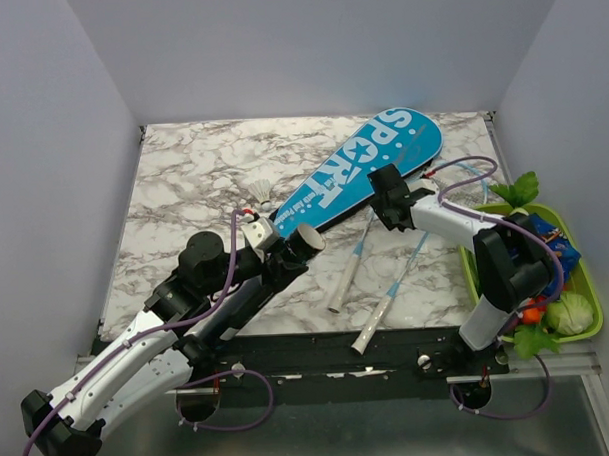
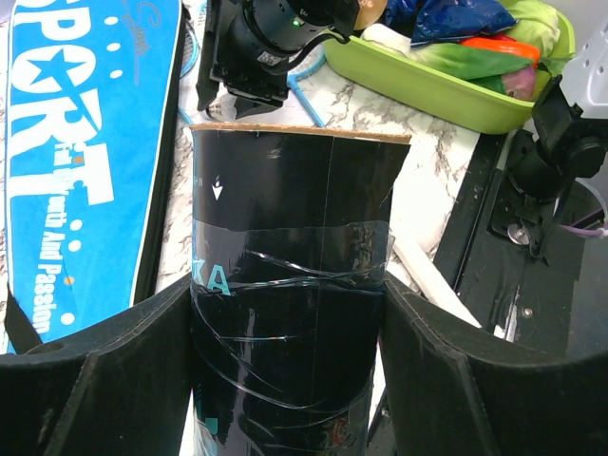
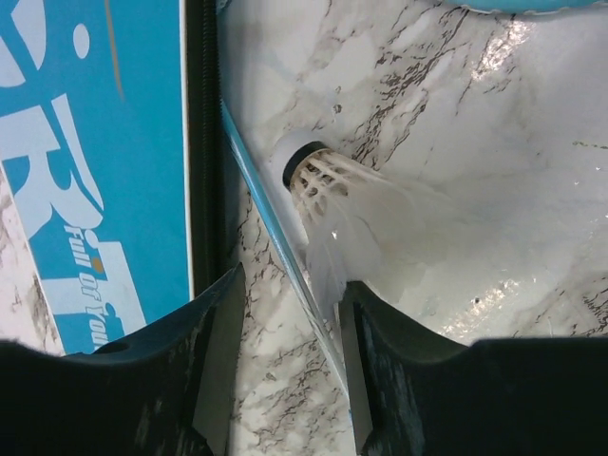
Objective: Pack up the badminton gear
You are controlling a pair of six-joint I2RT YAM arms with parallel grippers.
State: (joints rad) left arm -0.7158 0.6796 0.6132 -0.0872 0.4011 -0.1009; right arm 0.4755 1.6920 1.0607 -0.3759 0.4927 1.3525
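Left pincer clamps black tube beside bag edge.

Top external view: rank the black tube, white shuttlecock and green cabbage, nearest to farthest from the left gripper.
1. Black tube: clamped in the left gripper.
2. White shuttlecock: just beyond it, mid-table.
3. Green cabbage: far right, in the green tray.

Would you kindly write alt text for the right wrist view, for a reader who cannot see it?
A white feathered shuttlecock lies on the marble table, its feather skirt reaching between the open black fingers of the right gripper. A thin light-blue racket shaft runs diagonally beside it, and the cyan bag fills the left side.
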